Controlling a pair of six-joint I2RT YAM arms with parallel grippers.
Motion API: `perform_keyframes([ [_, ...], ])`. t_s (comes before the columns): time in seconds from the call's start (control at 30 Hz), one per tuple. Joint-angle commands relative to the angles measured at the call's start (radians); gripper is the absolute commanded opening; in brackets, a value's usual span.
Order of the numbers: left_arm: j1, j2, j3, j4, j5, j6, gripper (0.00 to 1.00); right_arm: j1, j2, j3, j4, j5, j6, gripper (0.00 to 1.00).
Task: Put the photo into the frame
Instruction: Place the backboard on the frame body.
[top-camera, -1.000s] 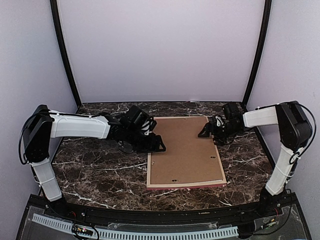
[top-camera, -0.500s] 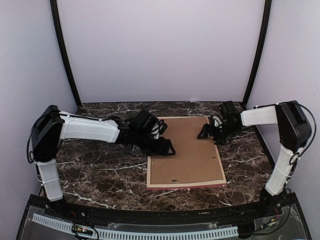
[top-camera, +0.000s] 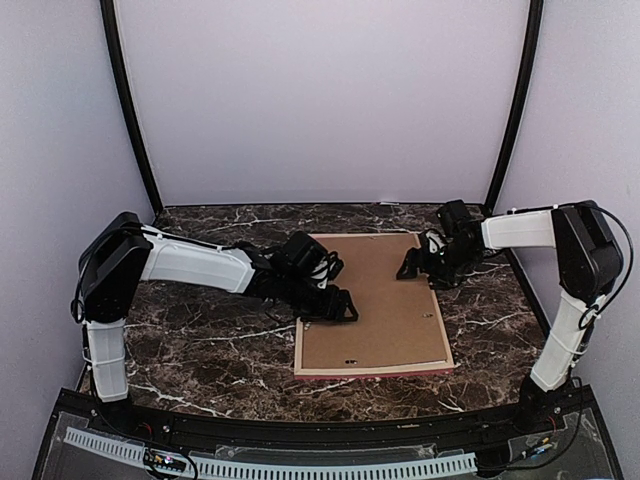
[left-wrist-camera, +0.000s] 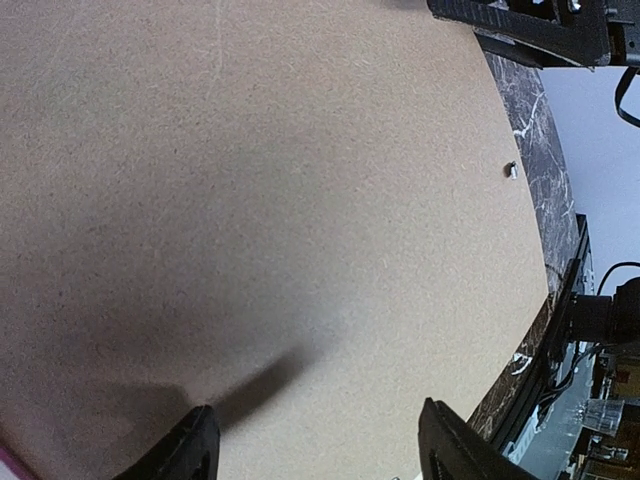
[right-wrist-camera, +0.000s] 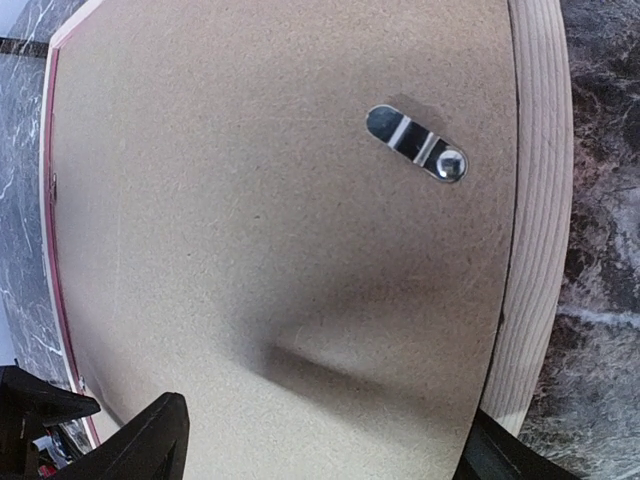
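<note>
The frame (top-camera: 372, 371) lies face down on the marble table, a pink edge showing at its near side. A plain brown backing board (top-camera: 380, 300) fills its back. The photo is hidden. My left gripper (top-camera: 343, 306) hangs open over the board's left edge; in the left wrist view the gripper (left-wrist-camera: 315, 425) has only bare board (left-wrist-camera: 280, 200) between its jaws. My right gripper (top-camera: 411, 266) stands open over the board's far right corner. In the right wrist view the gripper (right-wrist-camera: 325, 430) is near a metal turn clip (right-wrist-camera: 418, 144) and the pale wood side (right-wrist-camera: 540, 200).
Dark marble table (top-camera: 200, 345) surrounds the frame. Black corner posts (top-camera: 130, 110) and pale walls enclose the back and sides. A second small clip (left-wrist-camera: 511, 170) sits near the board's edge. The right arm's gripper (left-wrist-camera: 530, 25) shows at the top of the left wrist view.
My left arm has reached rightward and nearer, bringing its gripper a little further in over the board from its left edge. The right gripper has barely moved. Both jaws kept their width.
</note>
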Motion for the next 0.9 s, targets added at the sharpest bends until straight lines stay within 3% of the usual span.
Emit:
perform_keyframes([
  [0.0,-0.007,-0.003,-0.004,-0.001,-0.007,-0.016,0.7,0.004,-0.012,0.032,-0.052,0.047,-0.031,0.86],
  [0.87,-0.007,-0.009,-0.082,-0.032,-0.036,-0.046,0.69,-0.001,-0.021,0.107,-0.155,0.148,-0.075,0.87],
])
